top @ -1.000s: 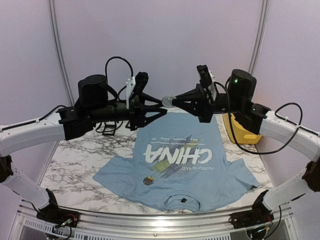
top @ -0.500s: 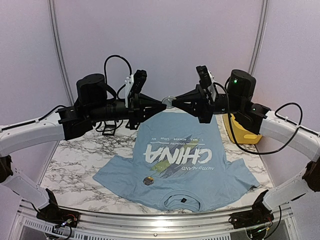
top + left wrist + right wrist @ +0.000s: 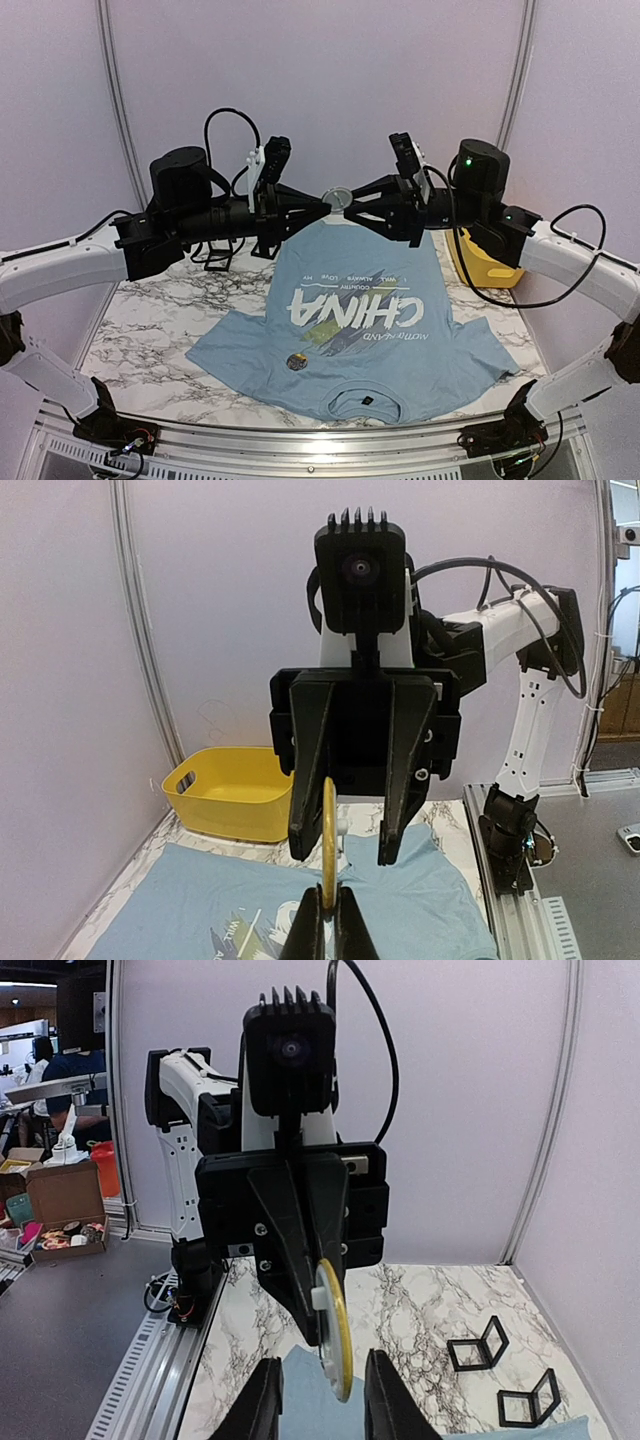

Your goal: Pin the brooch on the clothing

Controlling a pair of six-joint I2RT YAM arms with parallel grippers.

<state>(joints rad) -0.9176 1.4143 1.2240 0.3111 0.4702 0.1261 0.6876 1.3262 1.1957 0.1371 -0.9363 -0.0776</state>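
The brooch (image 3: 338,197), a round disc with a gold rim, hangs in mid-air above the far end of the clothing (image 3: 400,365), a light blue T-shirt with white "CHINA" lettering spread flat on the table. My left gripper (image 3: 327,203) is shut on the brooch's edge (image 3: 328,830). My right gripper (image 3: 351,205) faces it from the other side, jaws apart on either side of the disc (image 3: 333,1335) without pinching it. In the right wrist view its fingers (image 3: 262,1400) stand clear of the rim.
A small round disc (image 3: 296,362) lies on the shirt near its collar. A yellow tub (image 3: 478,262) stands at the back right. Black wire stands (image 3: 478,1345) sit on the marble table (image 3: 150,330) at the back left.
My left gripper has closed onto the brooch. My right gripper, which was holding it, has opened its jaws. The pair has stayed at about the same height.
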